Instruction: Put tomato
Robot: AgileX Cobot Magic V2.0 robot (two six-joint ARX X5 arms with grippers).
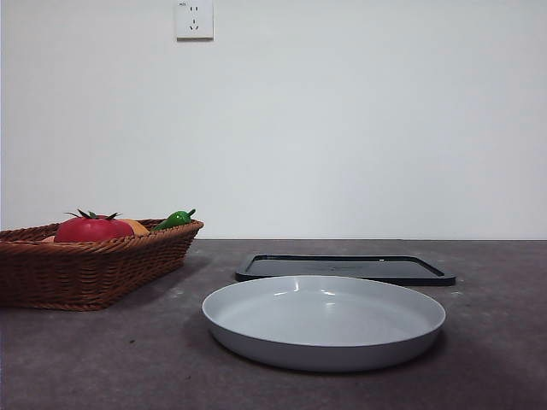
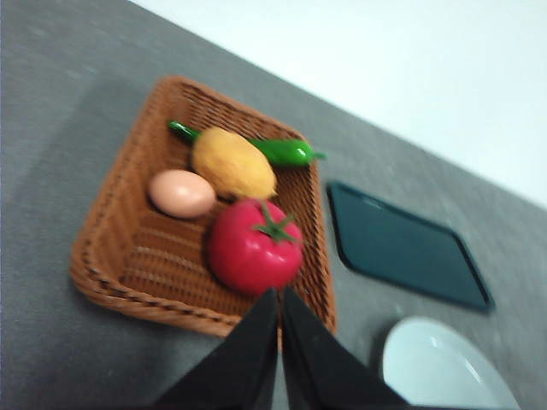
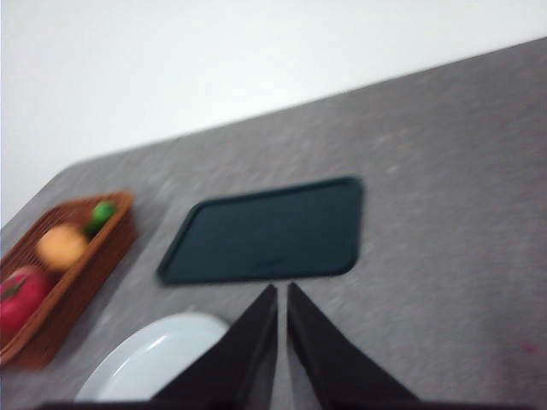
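Note:
The glossy red tomato (image 1: 92,229) (image 2: 254,248) (image 3: 19,299) with a green stem cap lies in the brown wicker basket (image 1: 51,273) (image 2: 111,265) (image 3: 81,273) at the table's left. My left gripper (image 2: 279,296) hangs shut in front of the basket, still well short of the tomato and holding nothing. My right gripper (image 3: 282,290) is shut and empty, short of the white plate (image 1: 325,320) (image 2: 444,367) (image 3: 149,363) and the black tray (image 1: 346,268) (image 2: 406,248) (image 3: 265,231), to the plate's right. Neither arm shows in the front view.
The basket also holds an orange round fruit (image 2: 232,162) (image 3: 61,245), a pale egg (image 2: 181,193) and a green pepper (image 1: 174,219) (image 2: 282,150) (image 3: 102,213). The plate sits in front of the tray at the table's centre. A white wall with a socket (image 1: 194,19) stands behind.

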